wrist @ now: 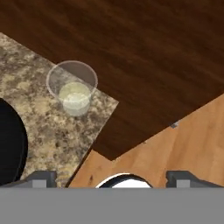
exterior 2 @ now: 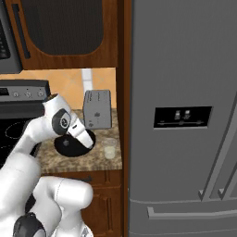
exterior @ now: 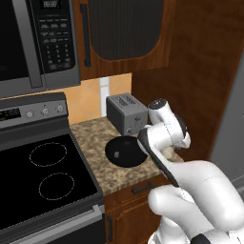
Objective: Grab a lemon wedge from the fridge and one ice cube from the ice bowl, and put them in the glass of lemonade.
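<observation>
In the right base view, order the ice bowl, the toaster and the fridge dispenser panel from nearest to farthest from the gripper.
1. Ice bowl: under the gripper, on the counter.
2. Toaster: behind the bowl, by the wall.
3. Dispenser panel: far right, on the fridge door.

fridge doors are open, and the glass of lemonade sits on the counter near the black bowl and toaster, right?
Not quite. The fridge is shut: the right base view shows its grey doors closed flush, handles facing out. The rest holds: the glass of lemonade stands on the granite counter, beside the black bowl and in front of the toaster.
</observation>
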